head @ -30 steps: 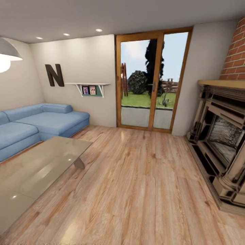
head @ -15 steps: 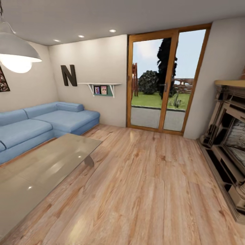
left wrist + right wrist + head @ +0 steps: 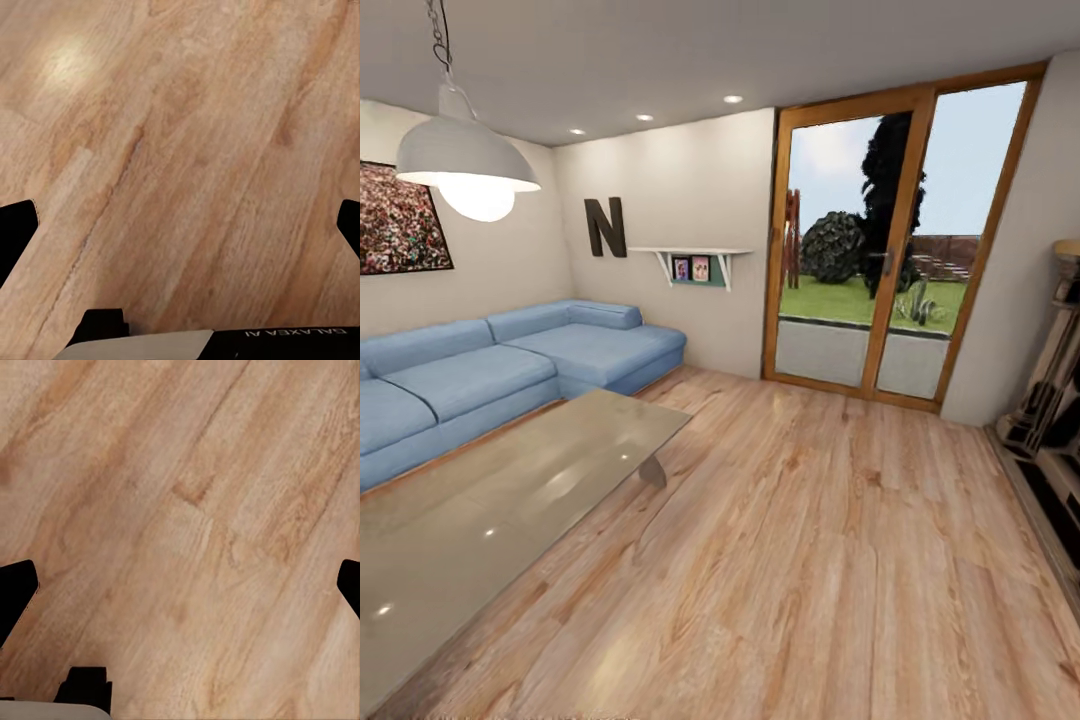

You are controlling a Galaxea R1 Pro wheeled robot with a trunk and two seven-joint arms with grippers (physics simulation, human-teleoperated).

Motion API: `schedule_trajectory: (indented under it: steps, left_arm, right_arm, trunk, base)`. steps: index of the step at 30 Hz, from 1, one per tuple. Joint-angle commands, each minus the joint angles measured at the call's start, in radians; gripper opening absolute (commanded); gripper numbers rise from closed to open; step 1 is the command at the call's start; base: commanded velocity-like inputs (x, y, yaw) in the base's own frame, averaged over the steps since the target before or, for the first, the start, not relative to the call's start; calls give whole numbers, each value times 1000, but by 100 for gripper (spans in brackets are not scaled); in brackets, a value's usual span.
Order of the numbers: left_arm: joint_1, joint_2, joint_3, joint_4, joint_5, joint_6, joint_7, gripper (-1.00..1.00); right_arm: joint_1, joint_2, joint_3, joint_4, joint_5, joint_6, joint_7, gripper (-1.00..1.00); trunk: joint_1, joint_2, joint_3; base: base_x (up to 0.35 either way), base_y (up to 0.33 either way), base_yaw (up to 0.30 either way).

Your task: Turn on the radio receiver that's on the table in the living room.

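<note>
Head view showed the table [image 3: 510, 500] at eight o'clock, sofa [image 3: 490, 370] beyond; left gripper [image 3: 180, 225] and right gripper [image 3: 180, 585] were spread wide over floor [image 3: 810, 560].

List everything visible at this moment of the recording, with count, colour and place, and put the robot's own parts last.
table: 1, glossy grey-tinted glass, lower left of head view
sofa: 1, blue corner sofa, behind the table along the left wall
pendant lamp: 1, white, lit, upper left
picture: 1, reddish, dark frame, left wall
letter N: 1, dark, back wall
shelf: 1, white, holds two small pictures, beside the N
glass doors: 1 pair, wood-framed, garden beyond
fireplace: 1, right edge, partly cut off
floor: light wood planks
left tool: 1, black fingers wide apart, over floor
right tool: 1, black fingers wide apart, over floor
</note>
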Motion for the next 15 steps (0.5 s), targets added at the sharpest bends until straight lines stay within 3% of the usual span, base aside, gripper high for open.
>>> schedule_trajectory:
  steps: [1,15]
  left_arm:
    - [0,0,0,0,0,0,0,100]
    - [0,3,0,0,0,0,0,100]
  right_arm:
    - [0,0,0,0,0,0,0,100]
    - [0,-2,0,0,0,0,0,100]
  trunk:
    - [0,0,1]
    - [0,0,11]
  base:
    - [0,0,265]
    - [0,0,267]
